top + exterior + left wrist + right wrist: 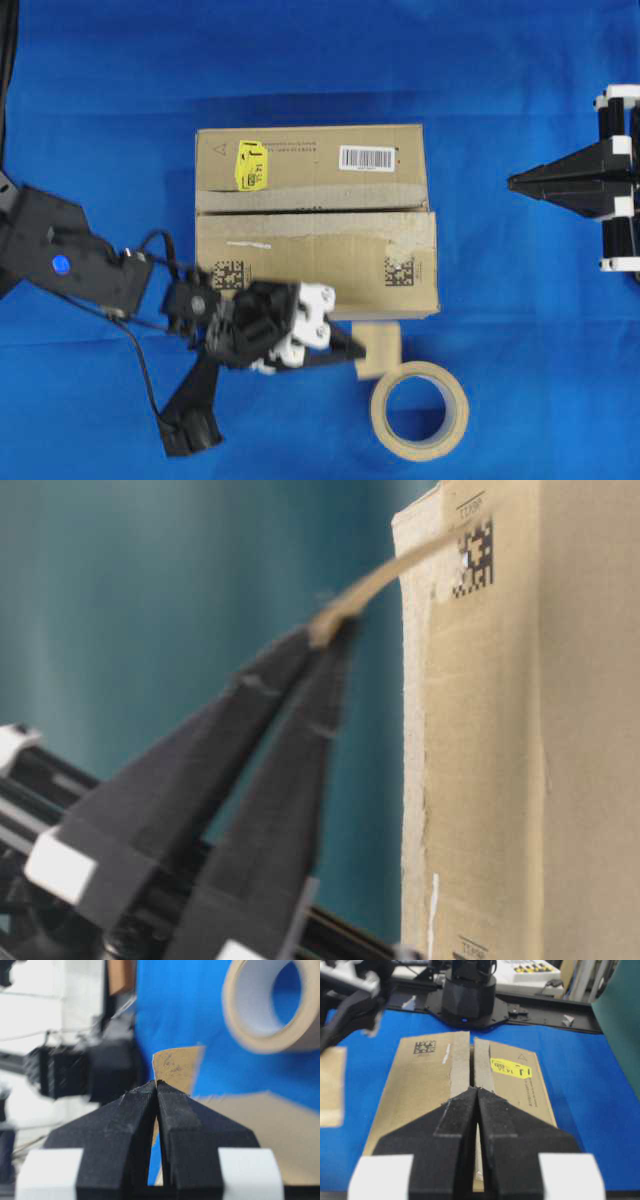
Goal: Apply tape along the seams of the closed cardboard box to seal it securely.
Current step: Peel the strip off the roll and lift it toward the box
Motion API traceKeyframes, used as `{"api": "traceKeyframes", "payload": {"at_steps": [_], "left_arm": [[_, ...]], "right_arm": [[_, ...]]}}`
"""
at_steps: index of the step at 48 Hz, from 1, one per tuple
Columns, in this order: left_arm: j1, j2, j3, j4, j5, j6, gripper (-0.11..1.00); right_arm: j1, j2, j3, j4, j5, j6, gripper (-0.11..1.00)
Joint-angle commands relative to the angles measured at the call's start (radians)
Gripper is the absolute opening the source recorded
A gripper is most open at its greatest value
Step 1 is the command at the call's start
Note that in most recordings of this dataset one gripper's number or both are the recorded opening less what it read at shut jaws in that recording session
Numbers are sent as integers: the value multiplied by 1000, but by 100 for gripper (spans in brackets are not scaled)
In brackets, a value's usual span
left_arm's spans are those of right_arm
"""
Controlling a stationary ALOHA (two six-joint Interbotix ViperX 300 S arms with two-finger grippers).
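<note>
The cardboard box (300,270) lies closed in the middle of the blue table, with a yellow sticker (251,164) and a barcode label on its far flap. The seams (310,211) show as a dark line between the two top flaps, edged by pale old tape. My left gripper (358,350) is shut on the tape (382,346), a small tan piece held just off the box's near right corner. In the left wrist view the tape (175,1067) sticks up from the closed tips. My right gripper (515,182) is shut and empty, well right of the box, pointing along the seams (471,1060).
A round beige tape roll (420,410) lies flat on the table right in front of the held piece. The left arm's cable (140,350) loops over the table at the near left. Blue cloth surrounds the box on all sides.
</note>
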Motion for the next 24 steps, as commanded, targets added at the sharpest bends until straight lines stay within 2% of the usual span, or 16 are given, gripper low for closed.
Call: {"api": "traceKeyframes", "payload": {"at_steps": [1, 11, 24], "left_arm": [[35, -64, 14, 2, -5, 25, 0], [118, -147, 61, 3, -5, 89, 0], [225, -193, 110, 3, 20, 89, 0]], "right_arm": [[2, 0, -23, 2, -3, 0, 2], [2, 0, -25, 0, -3, 0, 2], [2, 2, -26, 0, -8, -3, 2]]}}
